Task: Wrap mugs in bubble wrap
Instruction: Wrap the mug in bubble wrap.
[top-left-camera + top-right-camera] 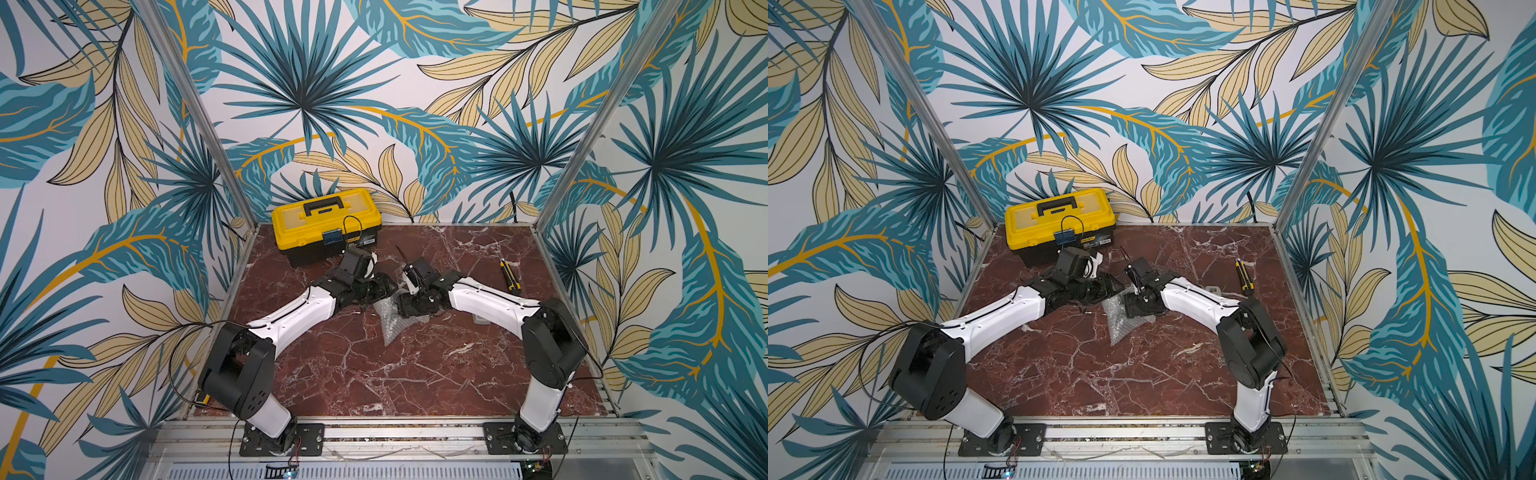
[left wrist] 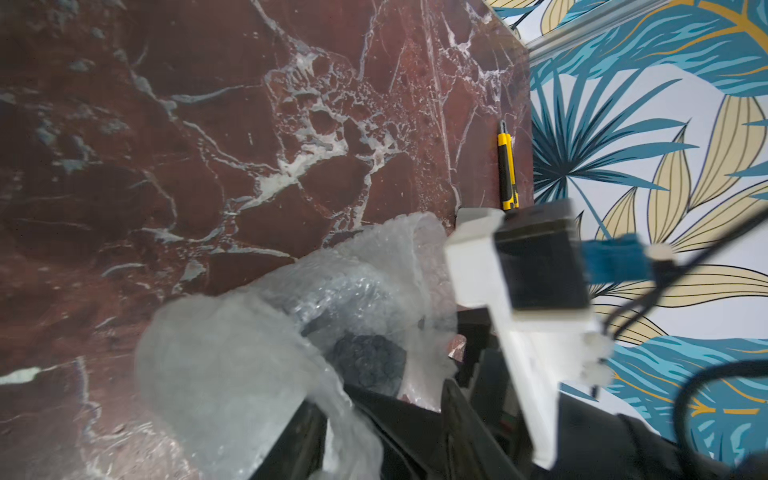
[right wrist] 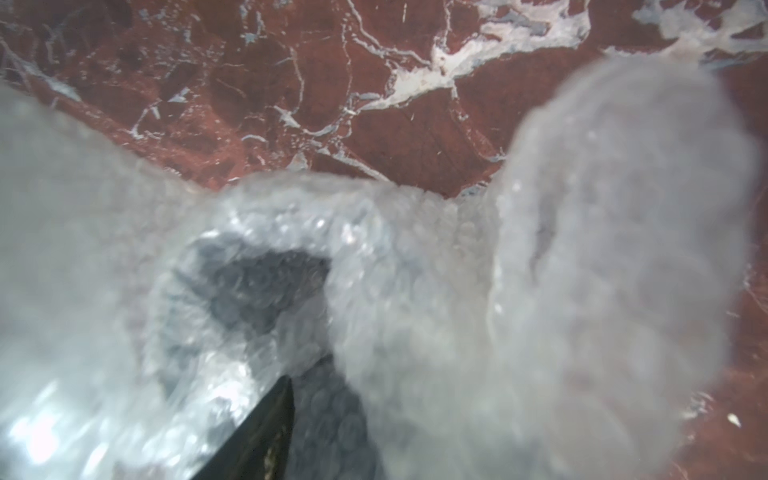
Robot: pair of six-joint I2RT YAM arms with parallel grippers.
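clear crinkly bubble wrap sheet [image 1: 388,328] bunched mid-frame on red marble worktop [image 1: 374,374] | small dark blue mug [image 2: 365,365] dim inside wrap | left gripper [image 1: 379,291], right gripper [image 1: 409,309] meet at wrap; opening and hold: cannot tell

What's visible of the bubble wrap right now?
The bubble wrap is a clear, greyish, bubbled plastic sheet, crumpled and bunched round a dark mug that shows through it. It lies on the table between the arms, one flat corner pointing toward their bases in both top views. Dark fingers reach into its folds; any grip is unclear.
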